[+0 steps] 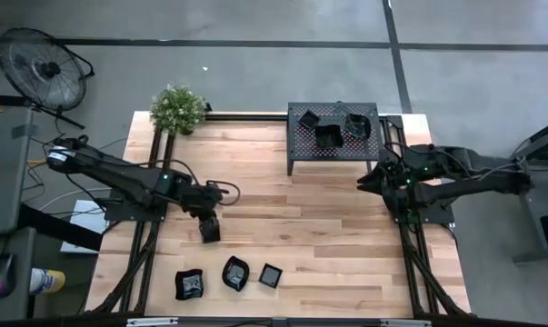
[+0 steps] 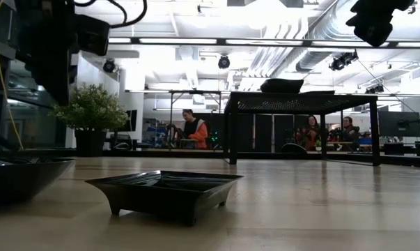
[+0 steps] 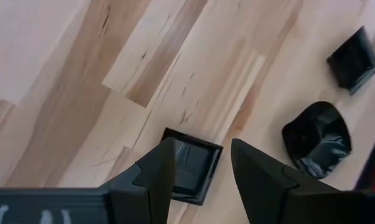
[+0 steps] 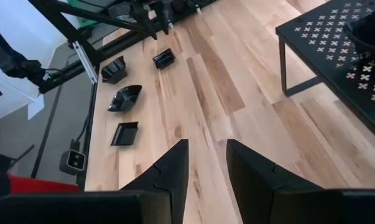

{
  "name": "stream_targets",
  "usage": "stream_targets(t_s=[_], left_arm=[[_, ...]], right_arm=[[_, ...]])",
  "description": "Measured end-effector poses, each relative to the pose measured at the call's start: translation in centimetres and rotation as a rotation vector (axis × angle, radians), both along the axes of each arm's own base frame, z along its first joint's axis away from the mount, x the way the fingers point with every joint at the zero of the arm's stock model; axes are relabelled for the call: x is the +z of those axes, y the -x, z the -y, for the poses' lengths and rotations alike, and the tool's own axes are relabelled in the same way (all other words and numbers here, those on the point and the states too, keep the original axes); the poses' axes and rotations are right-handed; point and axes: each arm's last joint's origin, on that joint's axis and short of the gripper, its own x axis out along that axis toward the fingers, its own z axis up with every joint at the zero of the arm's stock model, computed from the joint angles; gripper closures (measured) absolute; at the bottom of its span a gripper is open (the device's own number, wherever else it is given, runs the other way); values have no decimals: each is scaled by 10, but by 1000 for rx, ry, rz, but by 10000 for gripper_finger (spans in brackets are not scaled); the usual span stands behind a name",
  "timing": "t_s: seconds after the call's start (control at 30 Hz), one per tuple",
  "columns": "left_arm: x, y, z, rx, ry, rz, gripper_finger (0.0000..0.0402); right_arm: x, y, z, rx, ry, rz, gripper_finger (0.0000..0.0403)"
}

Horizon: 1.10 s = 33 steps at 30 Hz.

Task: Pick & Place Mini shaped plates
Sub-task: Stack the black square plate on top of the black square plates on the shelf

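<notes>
Progress, judged from the layout: three mini plates sit on the black perforated rack (image 1: 333, 150) at the far edge of the wooden table (image 1: 283, 236), so about three placements look done. Rack count, high view: one at left (image 1: 307, 119), one square in the middle (image 1: 328, 136), one at right (image 1: 357, 124). Still on the table, count four: a wavy-rimmed dish (image 1: 190, 285), a rounded dish (image 1: 235, 273) and a small square dish (image 1: 271, 275) in a row near the front edge, plus a square plate (image 3: 188, 165) lying under the left gripper (image 3: 199, 171). Left gripper's fingers are spread, still above that plate, nothing gripped yet. Right gripper (image 4: 206, 168) hovers by the rack's right end, fingers apart, empty. Total visible: seven plates; four remaining.
</notes>
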Motion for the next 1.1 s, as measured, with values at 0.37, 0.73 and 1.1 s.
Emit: stream_targets(t_s=[0.37,0.73,1.1], left_arm=[[-17,-9,2,-62,-26,-98,247],[-24,-10,3,-138,-59,-145,247],[-45,0,0,-238,-113,-182,247]], right_arm=[[-21,1,-13,0,-44,17,299],[-21,1,-21,0,-37,56,299],[-21,2,-24,13,-24,59,299]])
